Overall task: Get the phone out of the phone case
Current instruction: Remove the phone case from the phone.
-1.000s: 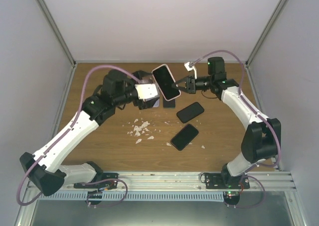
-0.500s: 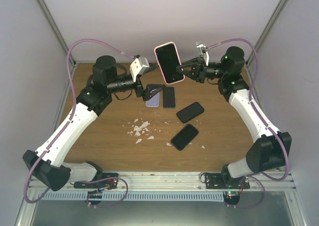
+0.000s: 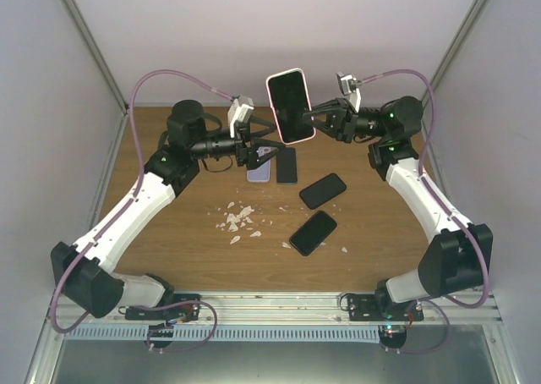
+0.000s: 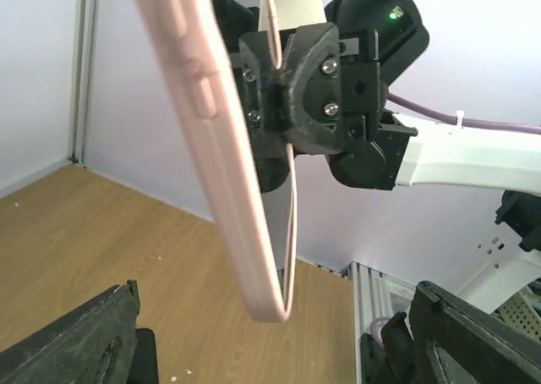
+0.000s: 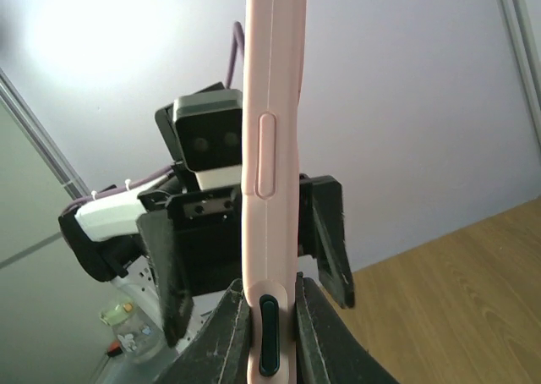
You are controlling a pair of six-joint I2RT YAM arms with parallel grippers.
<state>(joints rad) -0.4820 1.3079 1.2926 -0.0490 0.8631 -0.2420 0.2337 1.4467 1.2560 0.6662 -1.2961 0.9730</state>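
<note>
One pink-cased phone (image 3: 288, 106), top cropped in wrist views, fills right pincer (image 3: 314, 132); left pincer (image 3: 269, 144) gapes.

The phone case (image 4: 221, 147) runs past the top edge in both my wrist views. My left end effector (image 4: 270, 342) is cropped at the bottom edge. The pale scraps (image 3: 239, 219) are too small to identify.
</note>
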